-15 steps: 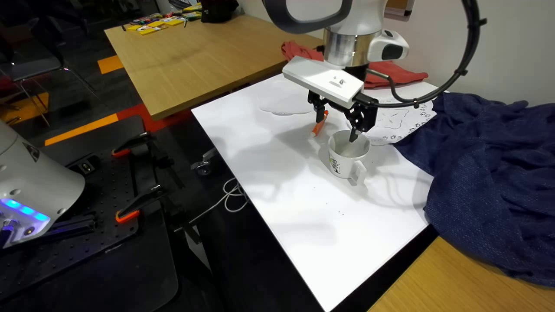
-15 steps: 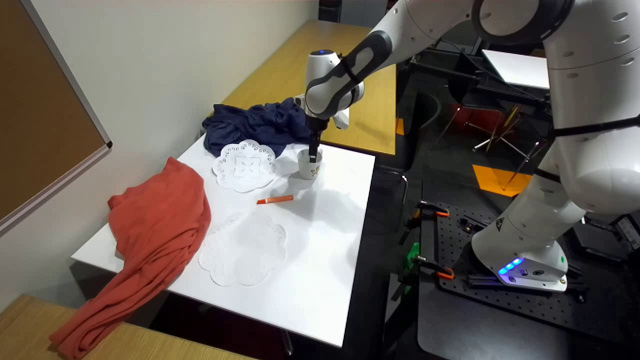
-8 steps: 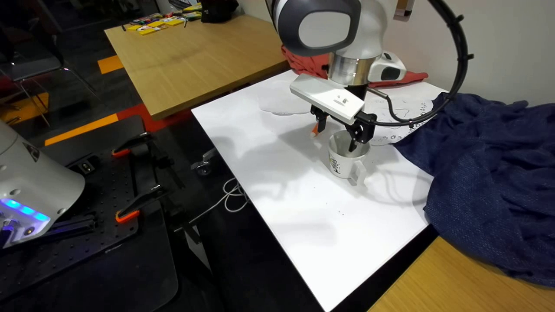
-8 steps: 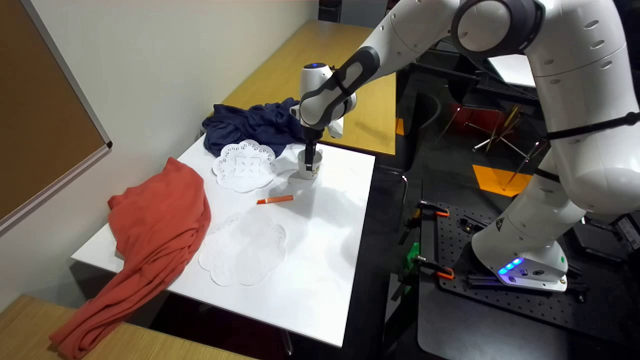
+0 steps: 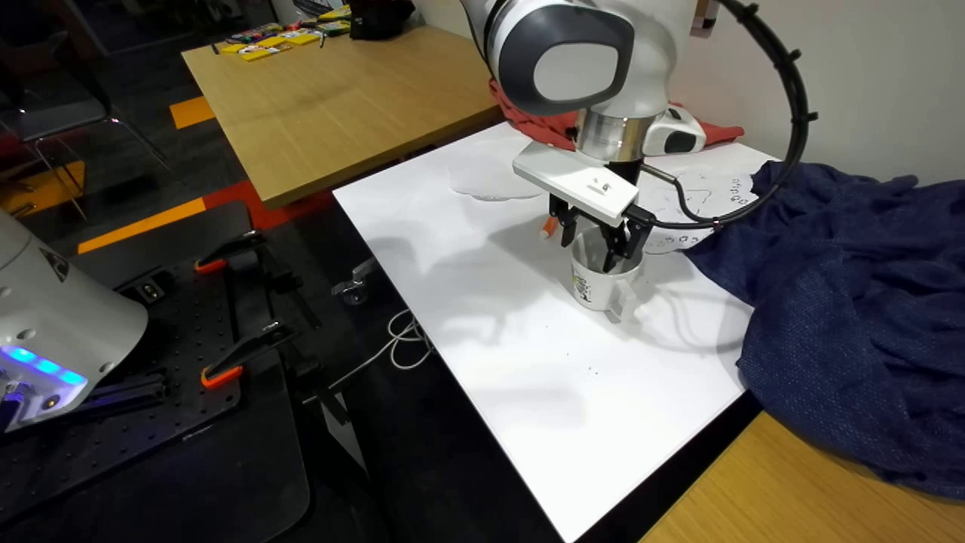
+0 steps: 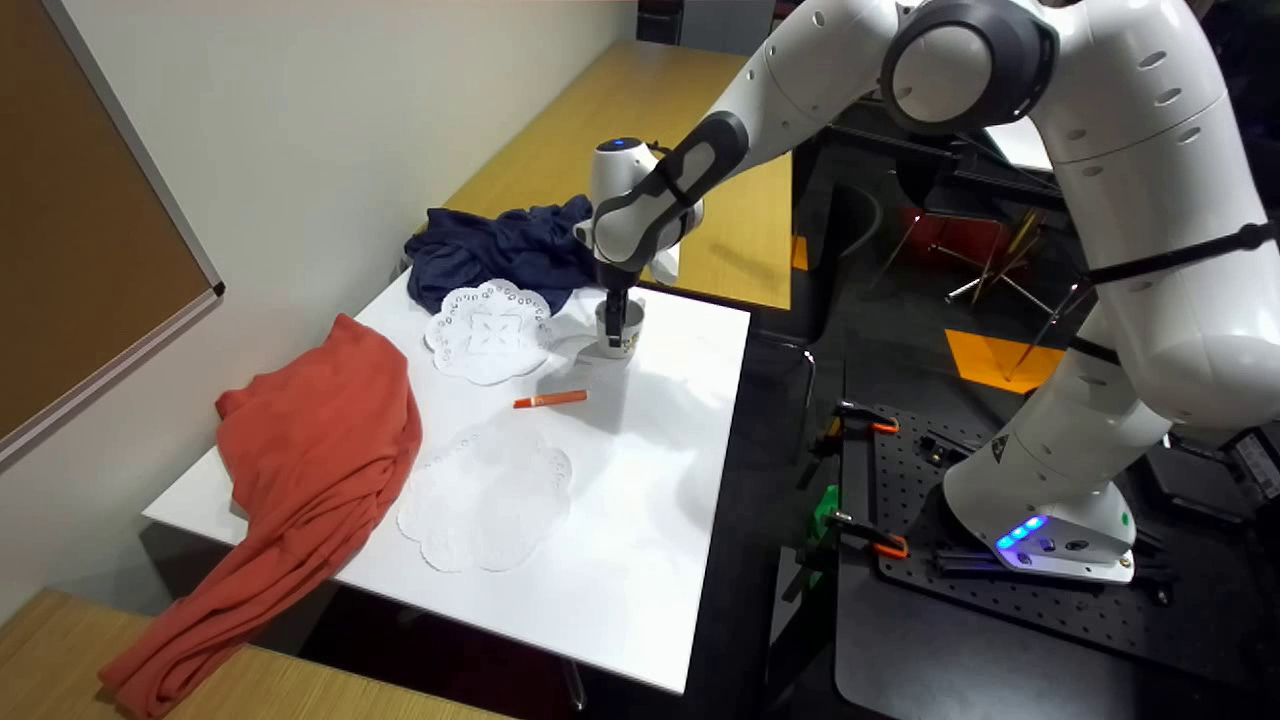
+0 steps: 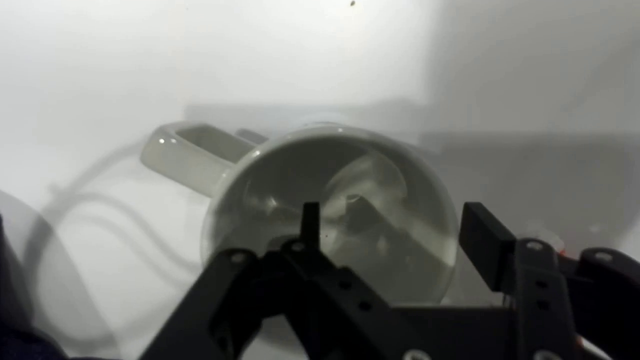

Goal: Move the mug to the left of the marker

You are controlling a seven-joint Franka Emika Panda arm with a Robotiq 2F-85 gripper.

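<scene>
Where the arm (image 6: 800,80) arches over a white table (image 6: 640,570), wooden tables (image 5: 339,105) stand at either end. A red cloth (image 6: 320,430) sprawls along one end of the white table and trails across to the wood next to it. At the opposite end a navy cloth (image 5: 852,317) is bunched up, spilling over in the same way. A doily (image 6: 490,333) lies flat against the navy cloth, and a second doily (image 6: 490,510) lies beside the red one.

The gripper (image 7: 390,215) points down at the mug (image 5: 593,292), its fingers (image 7: 485,245) released and spread apart. One finger reaches into the mouth of the mug while the other hangs just outside the rim, so that a stretch of wall sits between them; whether either touches that wall I cannot tell. The mug stands upright on the white table, near the navy cloth, with a dark and yellow print on its side. Its handle (image 7: 185,165) juts to the upper left in the wrist view. An orange marker (image 6: 550,399) lies between the two doilies, near the mug but apart from it.
</scene>
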